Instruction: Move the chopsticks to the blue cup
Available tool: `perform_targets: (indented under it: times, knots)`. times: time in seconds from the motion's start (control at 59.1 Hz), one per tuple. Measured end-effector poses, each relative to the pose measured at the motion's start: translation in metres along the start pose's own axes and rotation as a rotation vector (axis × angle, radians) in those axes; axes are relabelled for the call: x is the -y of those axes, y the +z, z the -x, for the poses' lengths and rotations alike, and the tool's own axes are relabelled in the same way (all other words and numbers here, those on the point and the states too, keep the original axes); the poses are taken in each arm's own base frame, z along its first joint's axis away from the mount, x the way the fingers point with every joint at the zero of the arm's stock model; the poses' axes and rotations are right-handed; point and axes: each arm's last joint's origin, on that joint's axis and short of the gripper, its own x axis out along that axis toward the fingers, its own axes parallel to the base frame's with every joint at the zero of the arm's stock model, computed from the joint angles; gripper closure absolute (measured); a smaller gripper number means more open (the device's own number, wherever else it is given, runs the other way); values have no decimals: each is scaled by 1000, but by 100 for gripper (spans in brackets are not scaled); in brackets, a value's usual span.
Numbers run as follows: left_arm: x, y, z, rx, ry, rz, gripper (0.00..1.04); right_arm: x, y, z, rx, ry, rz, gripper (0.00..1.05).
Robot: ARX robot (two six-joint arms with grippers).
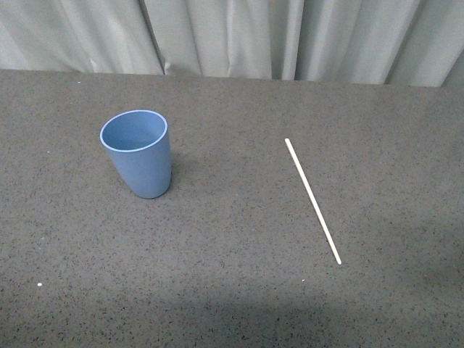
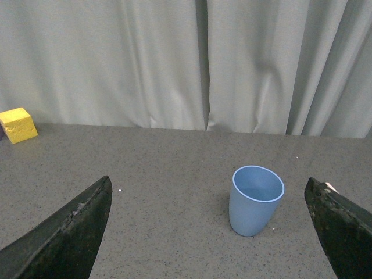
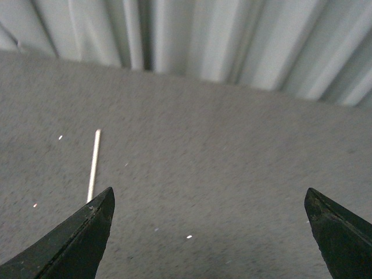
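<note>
The left gripper [image 2: 207, 181] is wide open, with its two dark fingers far apart. It holds nothing. In its wrist view the blue cup [image 2: 254, 203] stands ahead of it, closer to one finger than the other and touching neither. The right gripper [image 3: 210, 189] is wide open too, and it also holds nothing. In its wrist view the chopsticks [image 3: 93, 165] lie on the surface, with one end hidden behind one of the dark fingers [image 3: 75, 238].

In the front view no arm shows. The blue cup [image 1: 141, 159] stands upright on the left part of the gray speckled surface [image 1: 232, 290], with its open mouth up. Nothing can be seen inside it. The chopsticks [image 1: 313, 201] show as one thin pale stick. It lies flat on the right part of the surface, well apart from the cup. It runs at a slant, and its far end is more to the left than its near end.

A pale curtain [image 1: 217, 36] hangs behind the surface. In the left wrist view a small yellow block [image 2: 17, 124] sits at the far edge, well away from the cup.
</note>
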Motion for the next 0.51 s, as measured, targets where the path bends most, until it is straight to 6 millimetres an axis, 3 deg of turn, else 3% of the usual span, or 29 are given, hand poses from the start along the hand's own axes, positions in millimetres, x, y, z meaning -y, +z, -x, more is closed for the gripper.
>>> perform_targets:
  times: [0.051, 0.203, 0.508]
  knots:
    - [0, 0, 0, 0, 0, 0, 7, -4, 6, -28, -163, 60, -21, 9]
    - [0, 0, 0, 0, 0, 0, 7, -14, 17, -80, -397, 121, -36, 9]
    - [0, 0, 0, 0, 0, 0, 7, -45, 28, -168, -669, 170, -39, 9]
